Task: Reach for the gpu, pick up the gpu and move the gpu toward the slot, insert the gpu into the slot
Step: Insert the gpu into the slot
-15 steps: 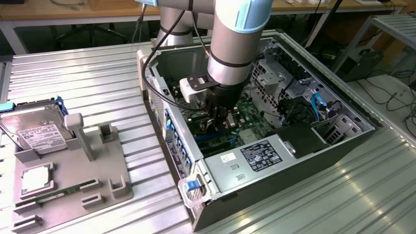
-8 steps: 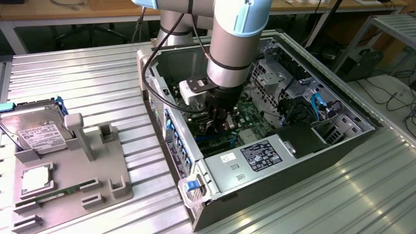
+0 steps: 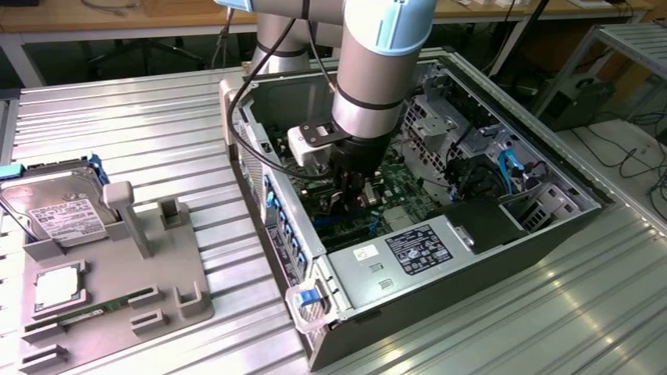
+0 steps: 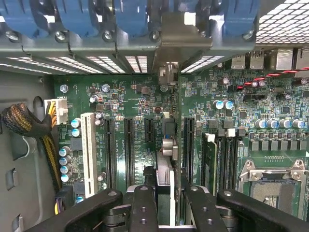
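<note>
Ribbed metal bench (image 3: 156, 109) carries one open computer case (image 3: 542, 234) lying on its side, with a grey parts holder (image 3: 156, 266) beside it at the exterior view's left. One gpu (image 4: 165, 159) shows in the wrist view, seen edge-on as a thin card standing on its edge over the green motherboard (image 4: 130, 96), its long axis running from the end effector (image 4: 165, 208) toward its silver bracket (image 4: 166, 72) at the case's rear wall. It sits in line with the slot (image 4: 166, 126), parallel to the black connectors on either side; whether it is fully seated I cannot tell. One end effector is inside the case, its two fingers (image 4: 145, 208) partly closed and clamped on the card's near end. On the holder rest one hard drive (image 3: 58, 211), one processor (image 3: 61, 285) and one memory stick (image 3: 94, 311).
</note>
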Robot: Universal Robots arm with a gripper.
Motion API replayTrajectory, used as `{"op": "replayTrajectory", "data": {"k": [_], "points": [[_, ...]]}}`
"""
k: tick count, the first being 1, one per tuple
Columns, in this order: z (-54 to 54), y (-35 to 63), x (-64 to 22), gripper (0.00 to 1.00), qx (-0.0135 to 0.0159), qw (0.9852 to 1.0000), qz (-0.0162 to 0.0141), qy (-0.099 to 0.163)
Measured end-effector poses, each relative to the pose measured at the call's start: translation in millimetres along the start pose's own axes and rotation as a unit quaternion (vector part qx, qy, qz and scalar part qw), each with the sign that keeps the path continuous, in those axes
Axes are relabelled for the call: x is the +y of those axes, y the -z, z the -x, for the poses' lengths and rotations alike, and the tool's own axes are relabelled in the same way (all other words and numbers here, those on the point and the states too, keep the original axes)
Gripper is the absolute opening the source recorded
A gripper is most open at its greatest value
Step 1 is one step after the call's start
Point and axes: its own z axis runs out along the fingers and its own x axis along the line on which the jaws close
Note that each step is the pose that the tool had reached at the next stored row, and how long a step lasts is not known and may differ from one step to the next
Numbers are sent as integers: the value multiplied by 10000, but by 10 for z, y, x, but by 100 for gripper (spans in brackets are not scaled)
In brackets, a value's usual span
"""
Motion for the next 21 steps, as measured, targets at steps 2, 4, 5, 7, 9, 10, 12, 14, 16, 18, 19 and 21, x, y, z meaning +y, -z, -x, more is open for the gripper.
{"op": "replayTrajectory", "data": {"k": [2, 4, 5, 7, 9, 10, 12, 14, 16, 18, 19, 21], "points": [[0, 0, 0, 27, -1, 10000, 0, 0], [0, 0, 0, 27, -1, 10000, 0, 0], [0, 0, 0, 27, -1, 10000, 0, 0], [0, 0, 0, 27, -1, 10000, 0, 0], [0, 0, 0, 27, -1, 10000, 0, 0], [0, 0, 0, 27, -1, 10000, 0, 0], [0, 0, 0, 27, -1, 10000, 0, 0], [32, -5, 0, 27, 29, 10000, 0, 40], [33, -63, 3, 27, 23, 10000, -1, 39], [31, -105, 5, 27, 25, 10000, 2, 39], [28, -188, 18, 27, 35, 10000, 6, 40], [33, -206, 17, 27, 11, 10000, -3, 38]]}}
